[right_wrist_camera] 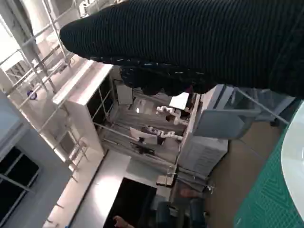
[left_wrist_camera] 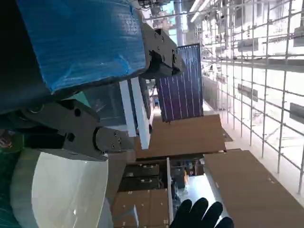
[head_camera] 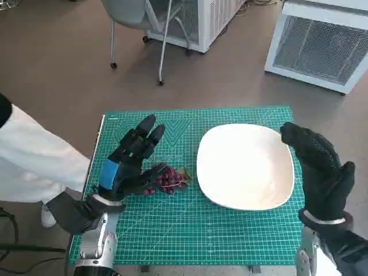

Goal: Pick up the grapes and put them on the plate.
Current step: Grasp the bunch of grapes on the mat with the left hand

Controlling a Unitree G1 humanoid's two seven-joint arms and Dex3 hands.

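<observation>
The grapes (head_camera: 168, 179) lie on the green mat (head_camera: 195, 230), left of centre in the frame, just beside the white plate (head_camera: 244, 167). The left hand (head_camera: 129, 161) hovers over them – fingers apart, nothing held. The right hand (head_camera: 319, 169) hovers at the plate's right edge – open, empty.

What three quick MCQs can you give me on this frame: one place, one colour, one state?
1. Where do the grapes lie?
A. on the plate
B. on the mat beside the plate
C. on the floor

2. What colour is the mat?
A. green
B. red
C. grey

3. What is on the plate?
A. grapes
B. a cup
C. nothing

Key:
1 B: the bunch sits on the mat between the left robot hand and the plate's rim.
2 A: the gridded mat under everything is green.
3 C: the white plate shows a bare surface; the right robot hand is at its far edge, holding nothing.
</observation>
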